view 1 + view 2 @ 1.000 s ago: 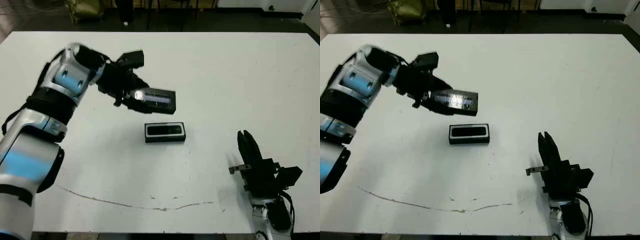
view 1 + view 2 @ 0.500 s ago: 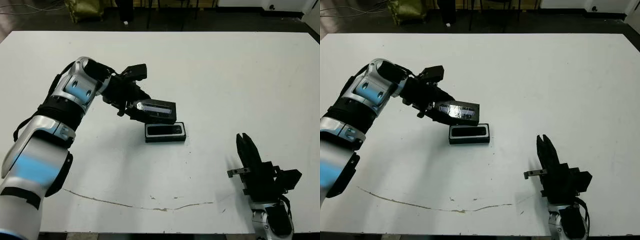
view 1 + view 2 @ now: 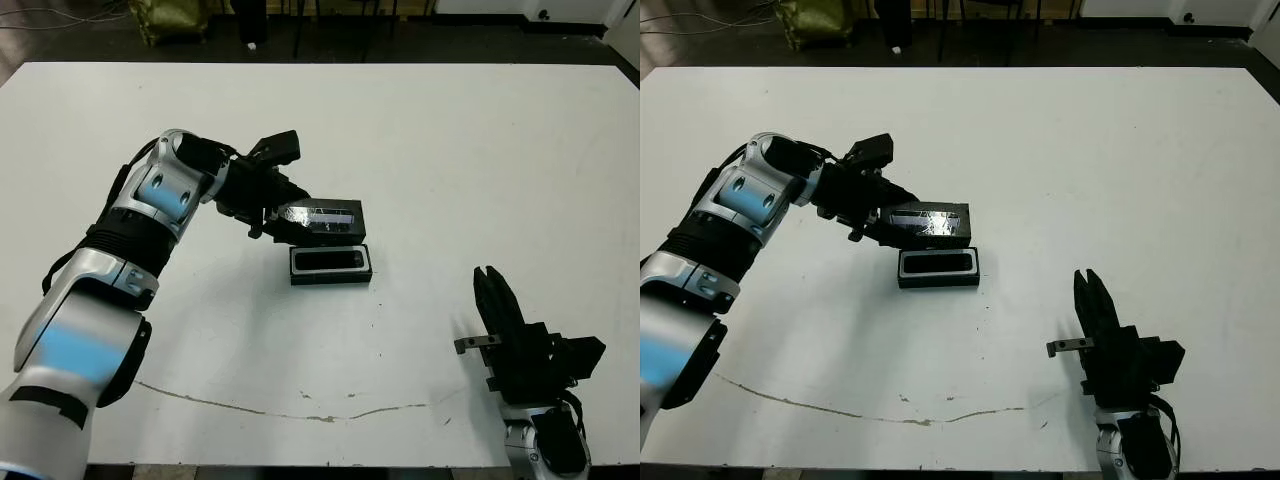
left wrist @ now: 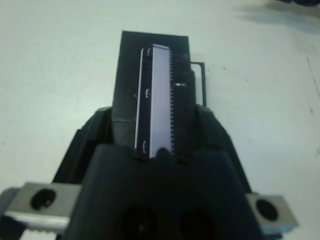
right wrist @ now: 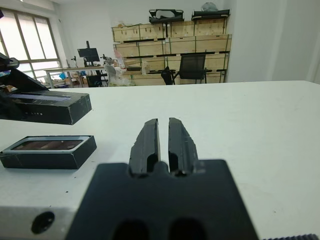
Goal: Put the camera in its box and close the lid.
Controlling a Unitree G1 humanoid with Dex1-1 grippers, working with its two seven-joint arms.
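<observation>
The box (image 3: 331, 279) lies mid-table, black-walled with a white lining, and the slim black camera (image 3: 330, 261) lies inside it. My left gripper (image 3: 279, 214) is shut on one end of the lid (image 3: 322, 221), a flat black cover with a pale glossy strip. The lid hangs tilted just behind and slightly above the box. In the left wrist view the lid (image 4: 155, 85) runs out between my fingers (image 4: 95, 132). My right gripper (image 3: 489, 287) rests shut near the front right, holding nothing. Its wrist view shows the box (image 5: 47, 157) and the lid (image 5: 47, 106) above it.
A thin brown scratch line (image 3: 260, 405) runs across the white table (image 3: 480, 150) near the front edge. Beyond the table's far edge are a dark floor and chair legs (image 3: 250, 30). The right wrist view shows a room with crates and a chair (image 5: 192, 67).
My left arm has brought the lid down and a little to the right, from well above the table to just behind the box. The right arm has barely moved.
</observation>
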